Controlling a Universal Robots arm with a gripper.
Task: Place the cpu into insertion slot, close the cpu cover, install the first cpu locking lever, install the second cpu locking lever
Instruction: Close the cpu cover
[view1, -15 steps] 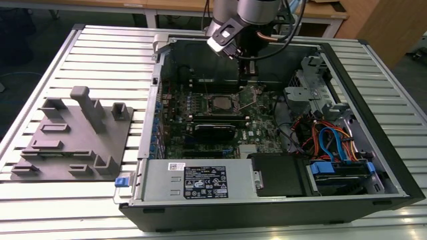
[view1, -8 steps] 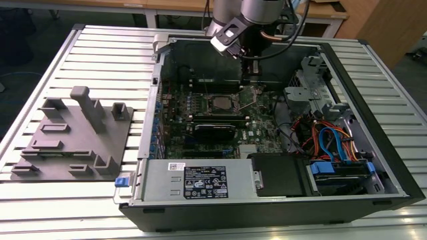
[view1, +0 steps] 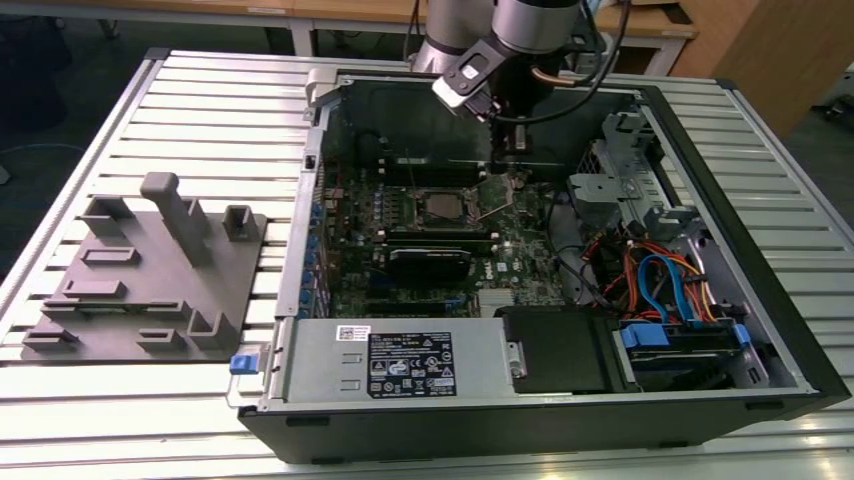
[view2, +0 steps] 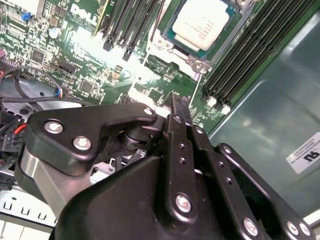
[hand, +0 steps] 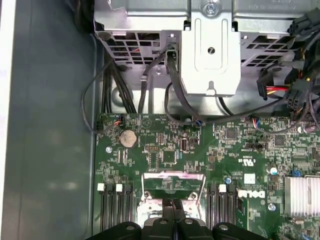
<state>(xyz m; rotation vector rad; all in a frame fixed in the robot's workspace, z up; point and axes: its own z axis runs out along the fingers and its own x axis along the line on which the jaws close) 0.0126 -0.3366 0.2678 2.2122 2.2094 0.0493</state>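
Second wrist view: cpu (view2: 202, 22) lies socketed, near the tightly closed pincer (view2: 176, 102).

W/ jaws together, gripper (view2: 176, 100) hangs near cpu (view2: 201, 22) seated in insertion slot (view2: 167, 44).

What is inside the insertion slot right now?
The cpu lies in the insertion slot, silver top showing. The socket's contacts under it are covered.
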